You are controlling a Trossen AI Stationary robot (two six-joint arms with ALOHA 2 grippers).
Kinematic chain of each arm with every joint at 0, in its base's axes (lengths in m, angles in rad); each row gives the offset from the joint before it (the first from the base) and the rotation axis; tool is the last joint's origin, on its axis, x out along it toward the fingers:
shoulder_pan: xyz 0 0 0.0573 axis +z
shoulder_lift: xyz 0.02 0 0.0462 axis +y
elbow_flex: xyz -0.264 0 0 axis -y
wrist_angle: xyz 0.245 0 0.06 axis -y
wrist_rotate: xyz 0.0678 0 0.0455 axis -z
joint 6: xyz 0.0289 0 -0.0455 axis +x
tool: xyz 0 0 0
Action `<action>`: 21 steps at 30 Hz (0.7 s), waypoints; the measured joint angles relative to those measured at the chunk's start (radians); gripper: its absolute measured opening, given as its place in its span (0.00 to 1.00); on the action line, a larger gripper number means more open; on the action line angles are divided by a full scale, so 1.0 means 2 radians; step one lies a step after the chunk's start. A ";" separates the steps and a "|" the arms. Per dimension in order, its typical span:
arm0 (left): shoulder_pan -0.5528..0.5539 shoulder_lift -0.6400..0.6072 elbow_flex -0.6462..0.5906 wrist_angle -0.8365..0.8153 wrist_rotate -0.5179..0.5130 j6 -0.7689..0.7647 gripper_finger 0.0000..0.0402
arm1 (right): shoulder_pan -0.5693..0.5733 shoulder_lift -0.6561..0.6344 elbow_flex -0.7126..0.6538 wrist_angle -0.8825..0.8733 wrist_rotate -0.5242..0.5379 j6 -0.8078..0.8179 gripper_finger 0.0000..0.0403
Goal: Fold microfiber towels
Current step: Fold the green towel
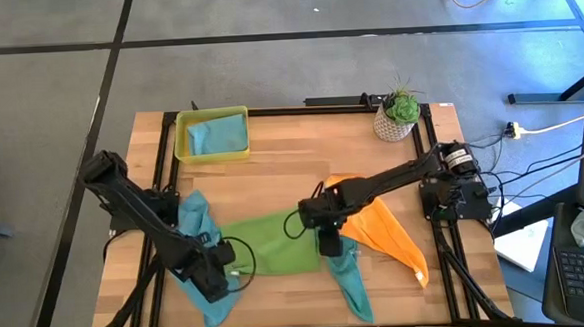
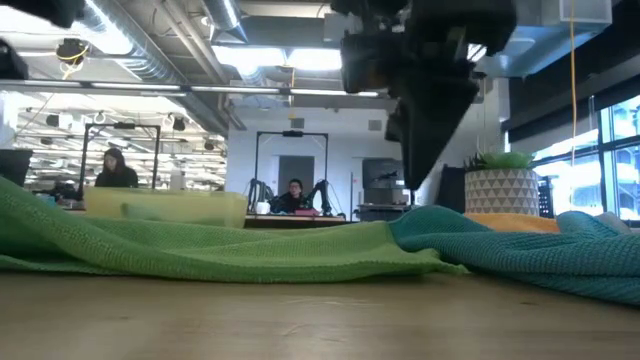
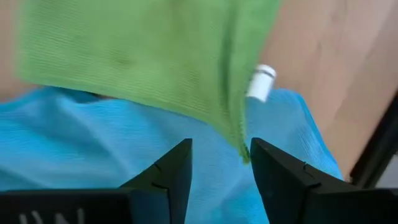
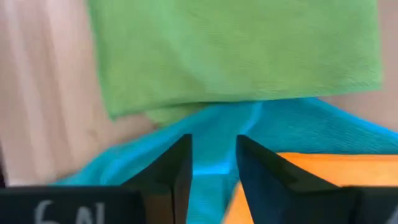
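A: Where is the green towel [image 1: 271, 243]?

B: It lies flat in the middle of the worktop [image 1: 292, 153], nearer the front edge. Its left edge lies over a blue towel [image 1: 197, 229], and its right edge meets a teal towel [image 1: 346, 276].

A: What are the hands doing?

B: The left hand [image 1: 221, 270] is at the green towel's front left corner. Its fingers [image 3: 173, 177] are apart and hold nothing; the green edge hangs just in front of the gap. The right hand [image 1: 328, 244] is at the green towel's right edge, above the teal one. Its fingers [image 4: 174, 171] are apart too, with nothing between them.

A: What else is near?

B: An orange towel [image 1: 388, 231] lies to the right, part of it under the right arm. A yellow-green tray [image 1: 211, 153] sits at the back left with another blue towel [image 1: 218, 135] inside. A small plant in a pot [image 1: 398, 113] stands at the back right corner.

A: Is there free room?

B: Yes, bare wood between the tray and the plant, and behind the green towel.

A: And the room?

B: Two people sit far off at desks, under bright ceiling lights.
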 joint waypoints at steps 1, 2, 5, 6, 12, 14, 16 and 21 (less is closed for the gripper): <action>0.000 -0.009 0.000 -0.010 -0.011 -0.007 0.38 | -0.006 0.002 -0.006 0.001 -0.010 -0.006 0.30; 0.000 -0.020 0.000 -0.020 -0.022 -0.011 0.38 | -0.012 0.003 -0.015 0.009 -0.027 -0.008 0.30; 0.001 -0.049 0.000 -0.049 -0.051 -0.035 0.38 | -0.022 0.006 -0.058 0.066 -0.076 0.009 0.29; 0.001 -0.058 0.000 -0.058 -0.058 -0.045 0.38 | -0.022 0.006 -0.074 0.077 -0.081 0.019 0.29; 0.001 -0.092 0.000 -0.096 -0.067 -0.078 0.38 | -0.022 -0.001 -0.148 0.043 -0.078 0.042 0.29; 0.001 -0.097 0.000 -0.103 -0.067 -0.079 0.38 | -0.022 -0.006 -0.160 -0.016 -0.064 0.031 0.29; 0.001 -0.098 0.000 -0.108 -0.067 -0.079 0.38 | -0.021 -0.013 -0.170 -0.070 -0.026 0.018 0.29; 0.001 -0.098 0.000 -0.121 -0.067 -0.080 0.38 | -0.041 -0.050 -0.185 -0.118 0.079 0.027 0.29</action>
